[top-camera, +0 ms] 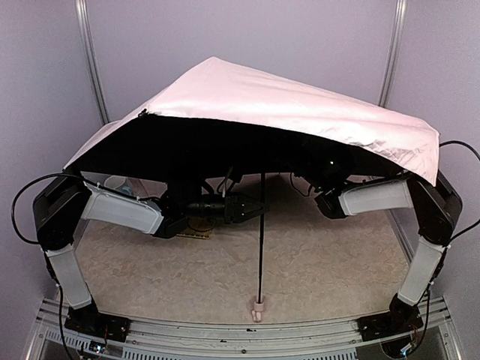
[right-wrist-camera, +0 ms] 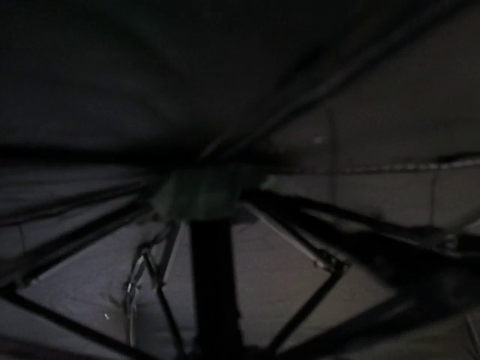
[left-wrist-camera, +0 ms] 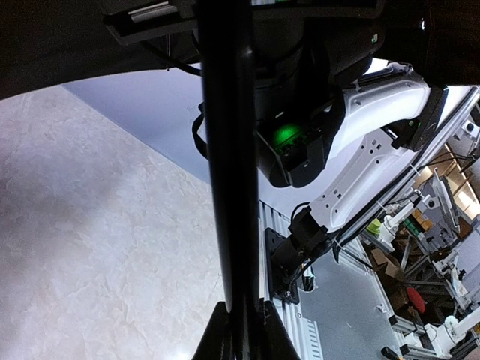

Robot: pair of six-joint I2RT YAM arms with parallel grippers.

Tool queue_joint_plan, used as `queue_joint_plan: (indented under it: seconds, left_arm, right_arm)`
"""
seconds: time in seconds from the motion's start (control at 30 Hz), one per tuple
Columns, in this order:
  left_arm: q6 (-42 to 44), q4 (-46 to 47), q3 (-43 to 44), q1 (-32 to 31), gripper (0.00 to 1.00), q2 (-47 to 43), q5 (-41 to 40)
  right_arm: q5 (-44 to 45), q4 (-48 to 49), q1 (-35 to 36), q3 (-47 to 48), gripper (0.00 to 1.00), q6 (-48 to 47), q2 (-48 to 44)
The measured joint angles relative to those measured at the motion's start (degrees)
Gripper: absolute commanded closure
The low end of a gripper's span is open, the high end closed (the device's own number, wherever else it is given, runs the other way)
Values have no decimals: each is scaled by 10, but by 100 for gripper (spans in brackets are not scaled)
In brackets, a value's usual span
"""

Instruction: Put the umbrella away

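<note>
While the left gripper clamps the umbrella — canopy overhangs table.

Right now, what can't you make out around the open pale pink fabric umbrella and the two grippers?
Right gripper: top view, pale pink fabric umbrella covers it; right wrist view too dark and blurred.
Rear of pale marbled table: top view, under the canopy.
Left gripper: left wrist view, bottom edge cuts off its fingers.
Small pale handle: top view, too small for detail.

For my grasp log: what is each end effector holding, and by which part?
The left end effector grips the pale pink fabric umbrella by its dark shaft; the right end effector's hold cannot be told.
</note>
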Motion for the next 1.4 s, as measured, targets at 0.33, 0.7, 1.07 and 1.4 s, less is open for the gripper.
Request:
queue_joint_plan:
  seconds: [0.33,0.7,1.07,1.4]
  left_arm:
    - [-48,-36,67,35,100,2,77]
    - [-5,-155,151,39,100,16,96]
    - [28,-183,163,30,100,32,82]
    - [51,-191,164,28,100,32,71]
  right_arm:
    - [18,-4,-23,-8,44,-38,-39]
    - [15,-67,-35,21,49,-45,-42]
    - [-3,-41,-35,43,66,-21,-18]
    - [-2,-41,-36,43,80,-11,-18]
